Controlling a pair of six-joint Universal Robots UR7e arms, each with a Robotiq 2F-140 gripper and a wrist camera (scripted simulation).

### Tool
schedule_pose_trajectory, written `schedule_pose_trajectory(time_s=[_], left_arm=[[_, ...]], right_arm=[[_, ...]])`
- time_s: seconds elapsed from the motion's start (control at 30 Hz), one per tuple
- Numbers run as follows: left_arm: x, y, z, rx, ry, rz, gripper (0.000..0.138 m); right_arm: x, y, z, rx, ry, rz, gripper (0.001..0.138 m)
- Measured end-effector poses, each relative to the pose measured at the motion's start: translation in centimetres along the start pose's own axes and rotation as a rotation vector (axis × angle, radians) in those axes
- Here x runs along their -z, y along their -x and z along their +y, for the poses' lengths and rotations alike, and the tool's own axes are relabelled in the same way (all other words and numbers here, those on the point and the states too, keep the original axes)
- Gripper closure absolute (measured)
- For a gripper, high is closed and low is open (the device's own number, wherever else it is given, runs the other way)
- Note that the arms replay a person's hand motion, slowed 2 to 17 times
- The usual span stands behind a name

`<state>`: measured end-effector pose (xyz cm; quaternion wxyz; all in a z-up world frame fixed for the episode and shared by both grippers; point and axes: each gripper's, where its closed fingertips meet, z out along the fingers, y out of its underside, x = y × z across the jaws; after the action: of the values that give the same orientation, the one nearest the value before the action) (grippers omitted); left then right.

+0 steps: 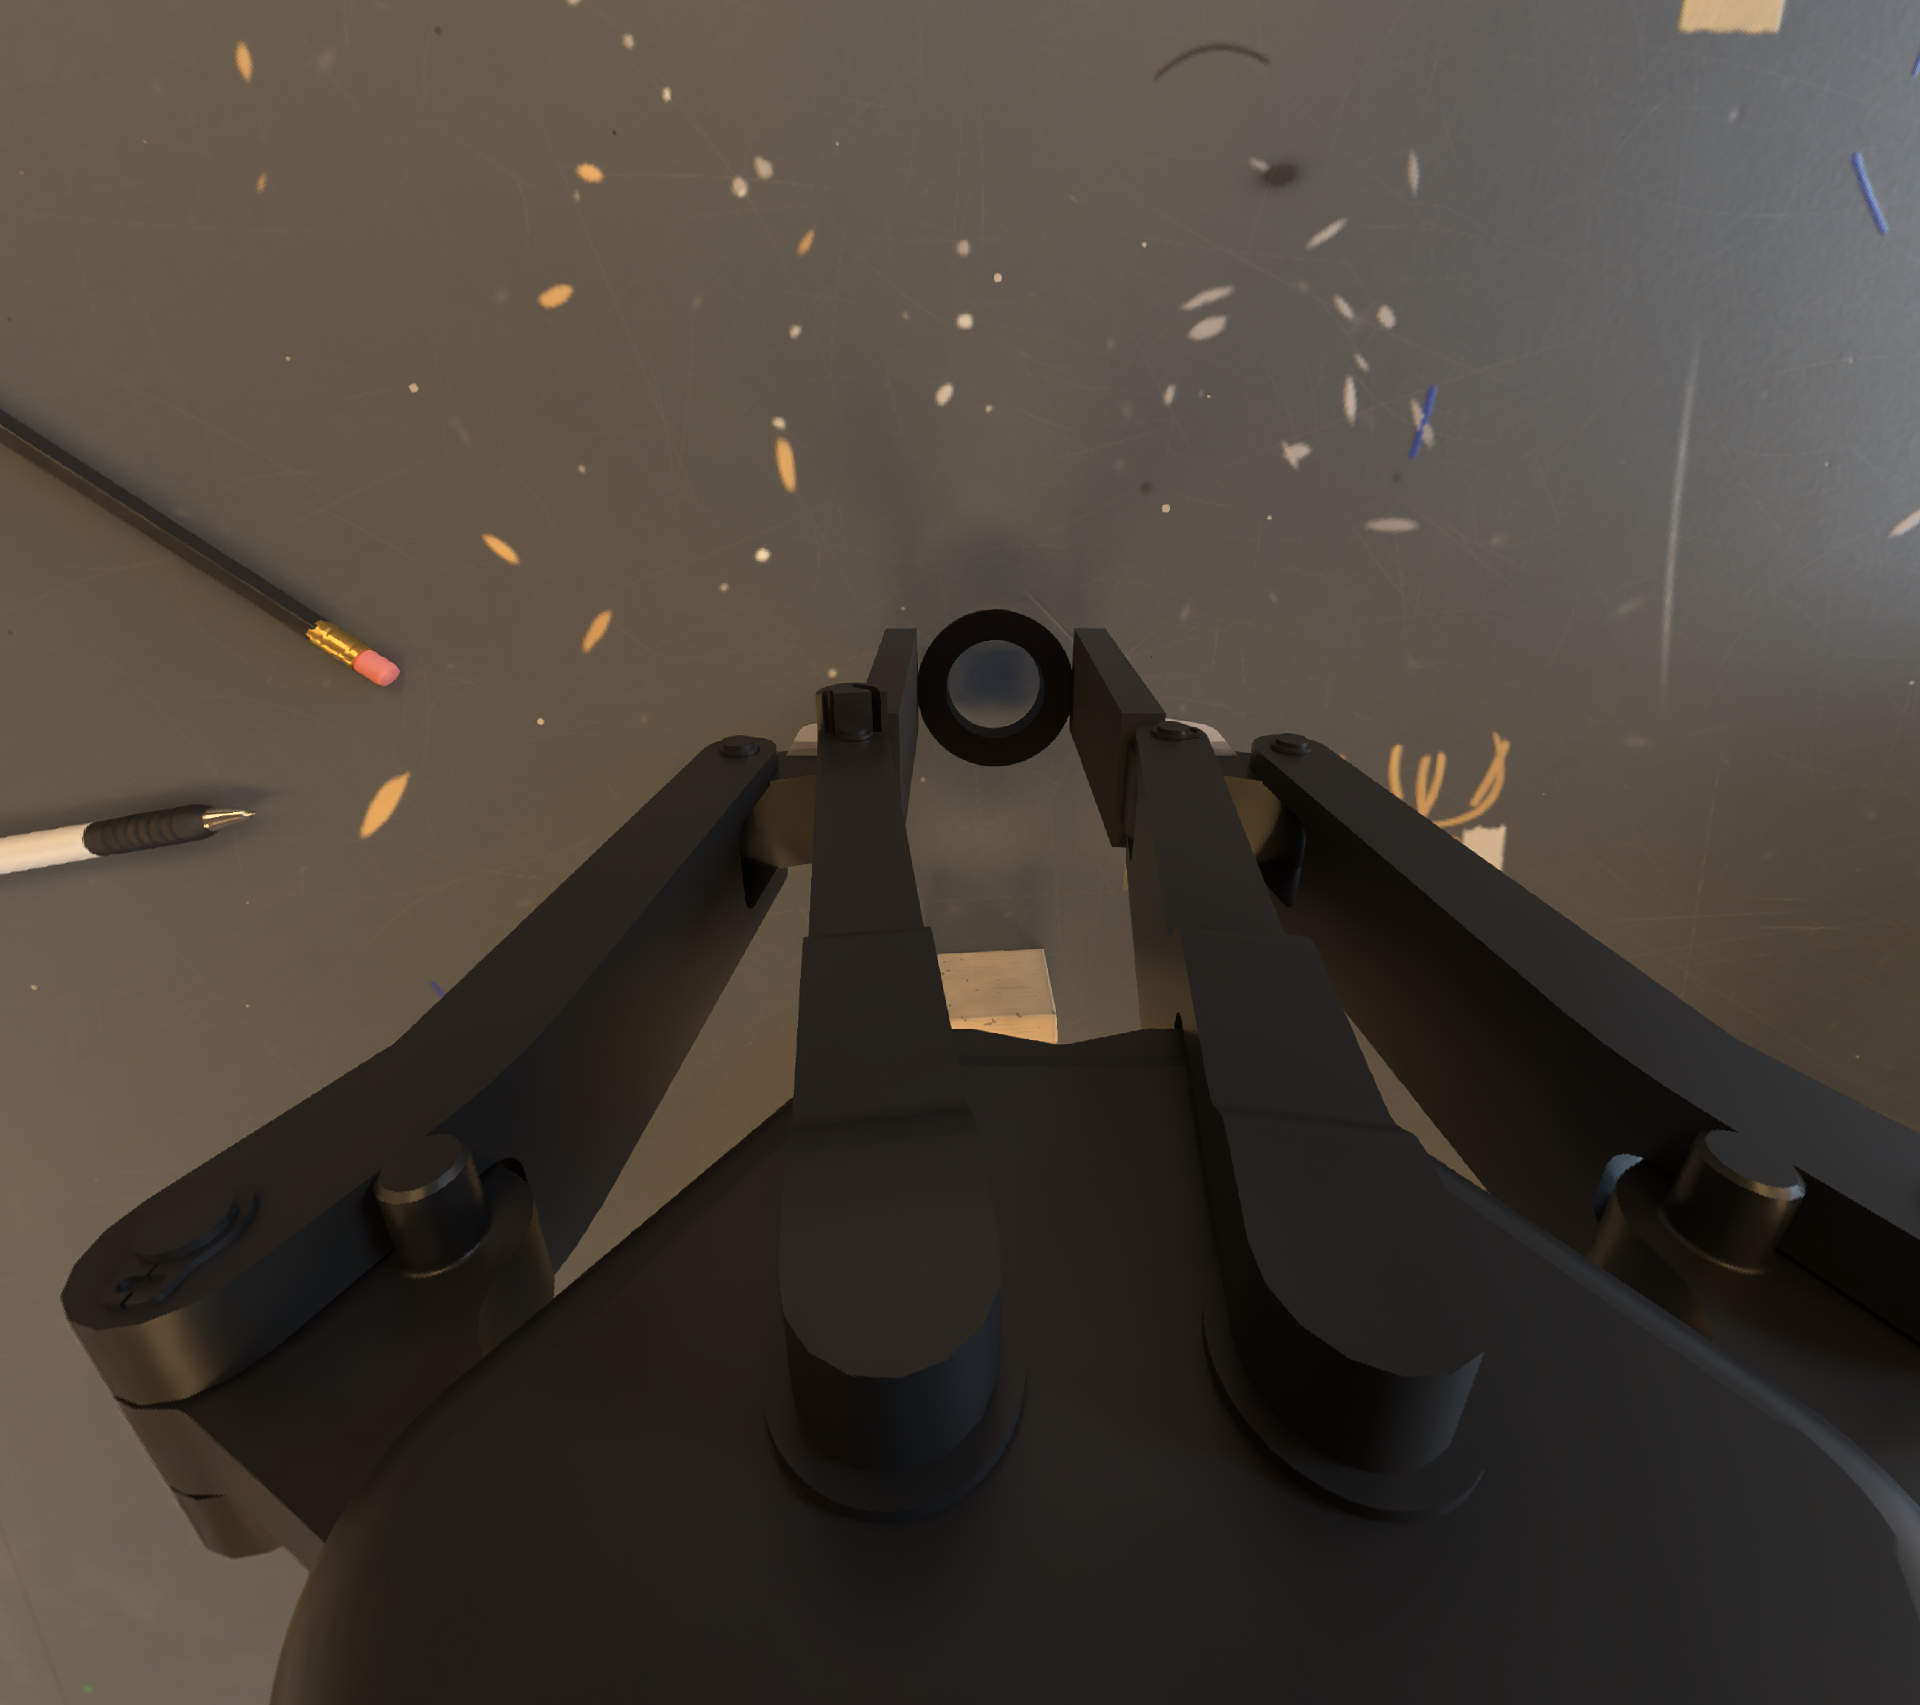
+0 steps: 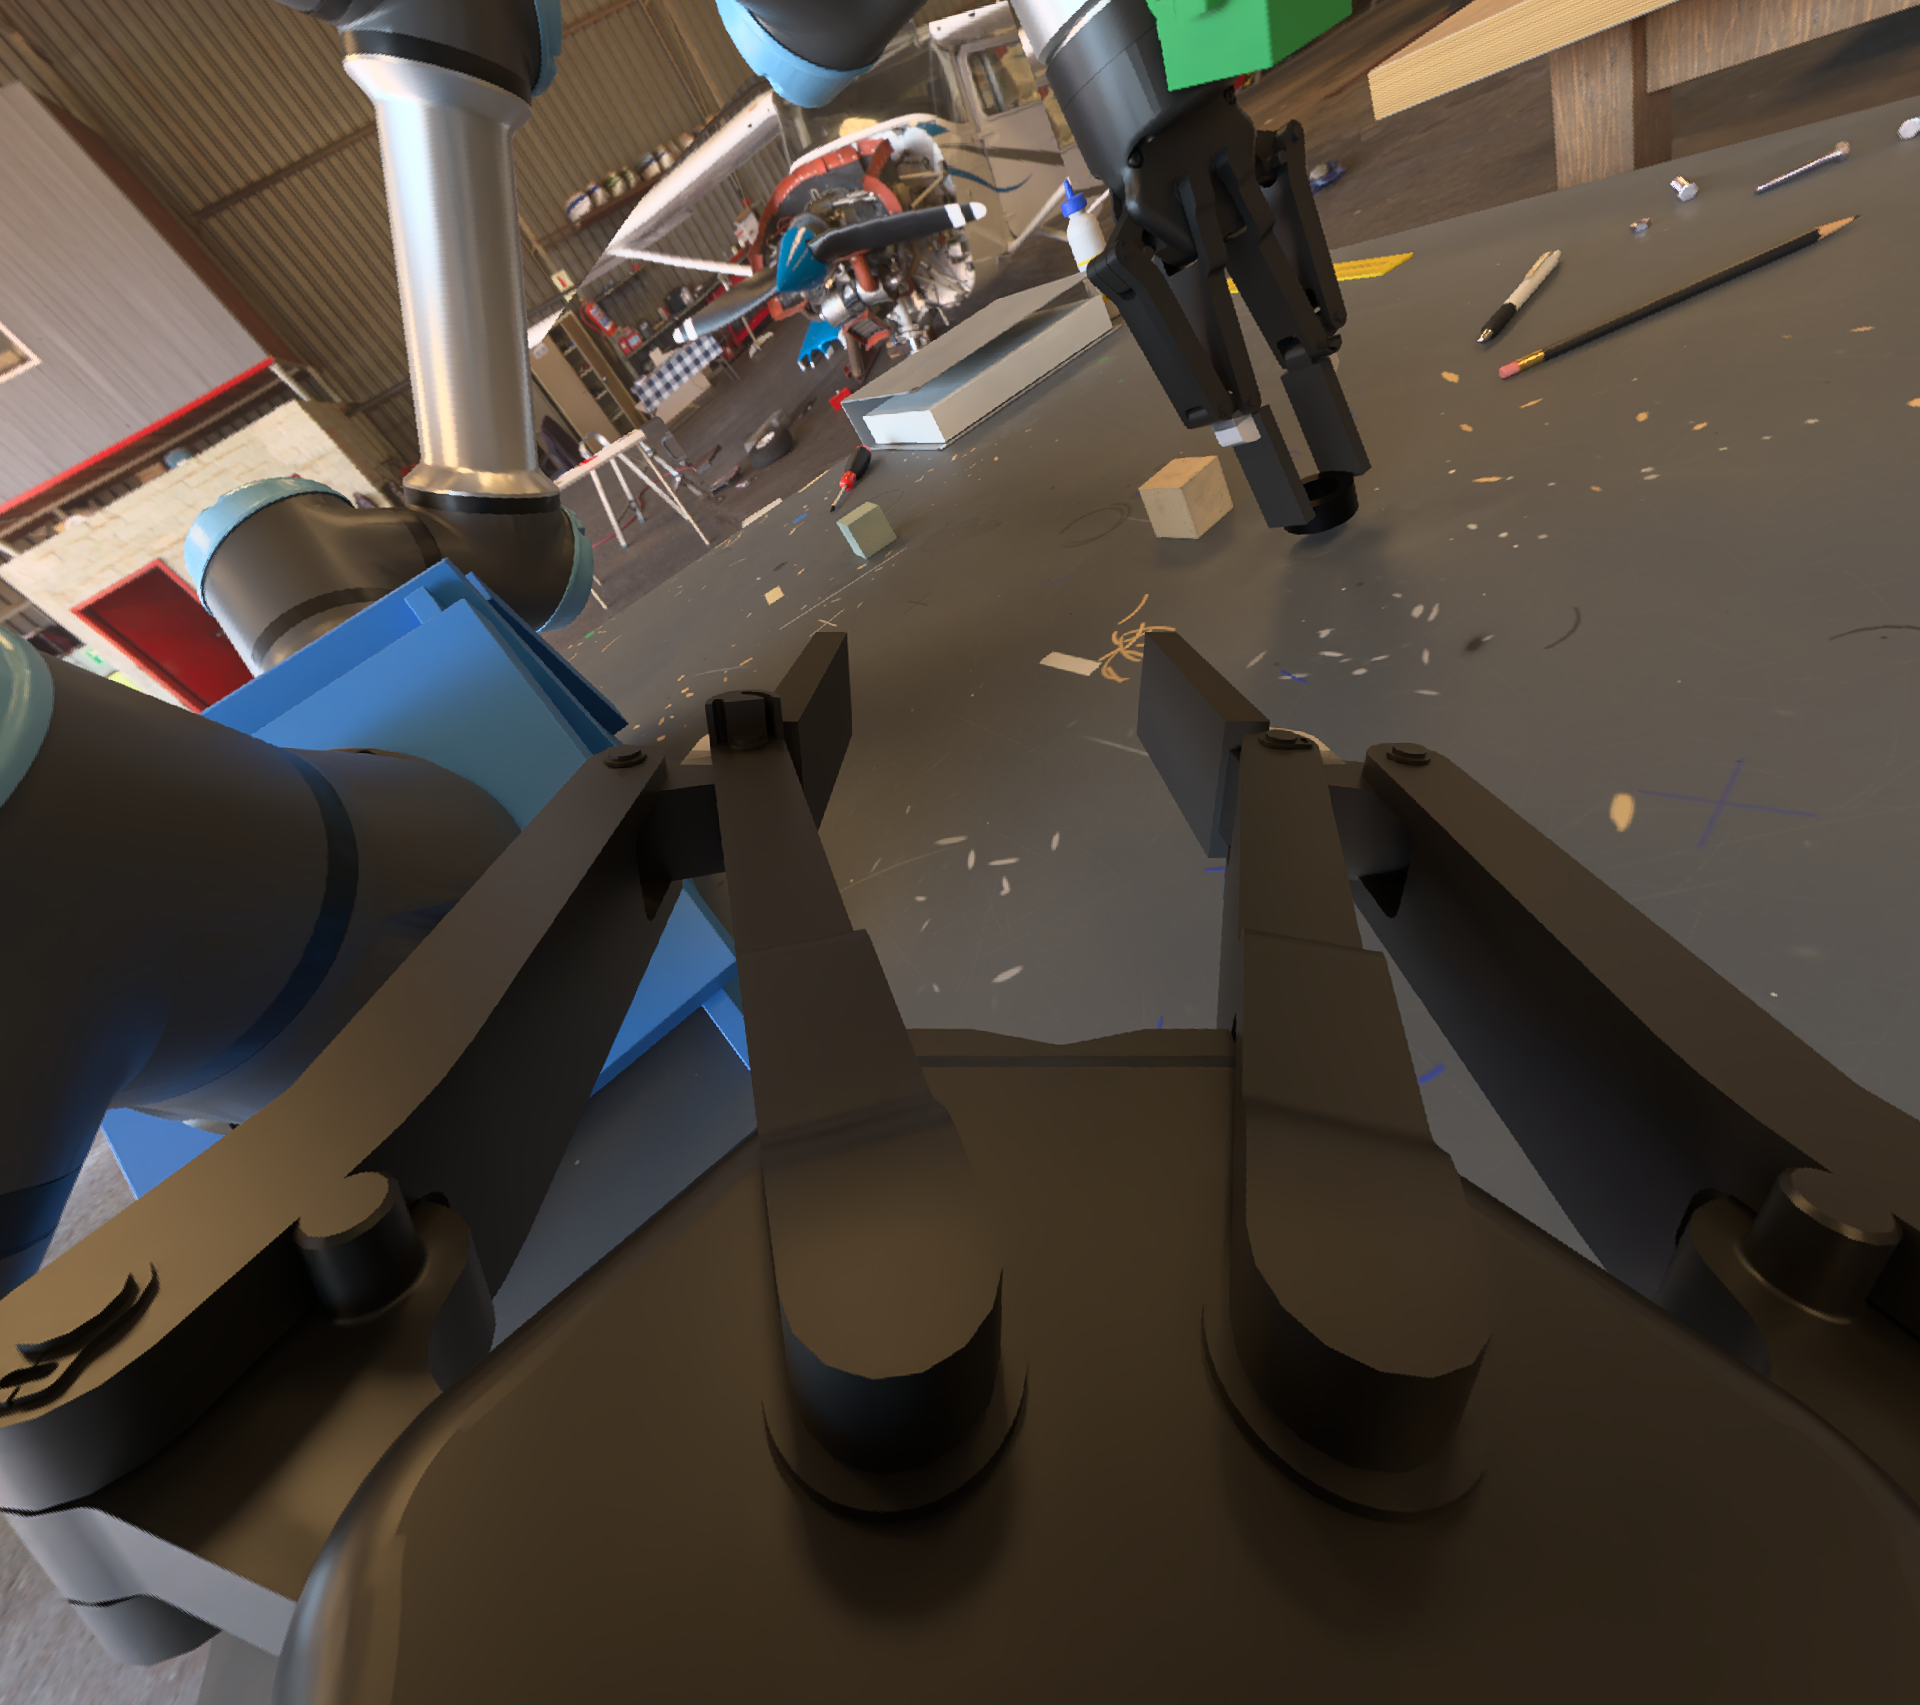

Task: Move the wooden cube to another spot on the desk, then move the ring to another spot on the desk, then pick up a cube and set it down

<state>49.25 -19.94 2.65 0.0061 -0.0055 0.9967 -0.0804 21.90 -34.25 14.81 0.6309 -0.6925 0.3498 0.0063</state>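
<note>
My left gripper [image 1: 994, 668] points down at the dark desk and is shut on a black ring [image 1: 994, 687], which lies flat between the fingertips. In the right wrist view the ring [image 2: 1325, 504] is at or just above the desk surface, in the left gripper [image 2: 1299, 476]. The wooden cube [image 2: 1184, 497] sits on the desk just beside that gripper; it also shows behind the fingers in the left wrist view [image 1: 997, 990]. A small pale green cube [image 2: 865, 530] lies farther off. My right gripper [image 2: 992, 699] is open and empty above the desk.
A pencil [image 1: 208, 575] and a pen [image 1: 114, 834] lie to the left of the ring; they also show in the right wrist view, pencil [image 2: 1683, 294] and pen [image 2: 1519, 294]. A grey metal box [image 2: 977, 388], a screwdriver [image 2: 852, 476], a glue bottle [image 2: 1083, 227] and bolts [image 2: 1803, 172] lie at the far side.
</note>
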Motion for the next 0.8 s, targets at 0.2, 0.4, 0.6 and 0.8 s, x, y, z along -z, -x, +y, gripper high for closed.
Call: schedule_pose_trajectory(time_s=[0.2,0.4,0.6,0.8], left_arm=[[-0.5,-0.2,0.1,-0.013,0.008,0.0,0.099],[-1.0,-0.3,0.1,-0.023,0.014,0.003,0.099],[-1.3,-0.2,0.1,-0.03,0.022,-0.001,0.098],[-1.4,-0.2,0.0,-0.032,0.02,-0.006,0.098]], right_arm=[[-0.1,-0.1,0.0,-0.001,0.0,-0.004,0.065],[-0.2,-0.2,0.1,-0.003,0.001,-0.008,0.065],[-0.2,-0.2,0.2,-0.006,0.003,-0.007,0.065],[-0.1,-0.2,0.2,-0.008,0.002,-0.005,0.065]])
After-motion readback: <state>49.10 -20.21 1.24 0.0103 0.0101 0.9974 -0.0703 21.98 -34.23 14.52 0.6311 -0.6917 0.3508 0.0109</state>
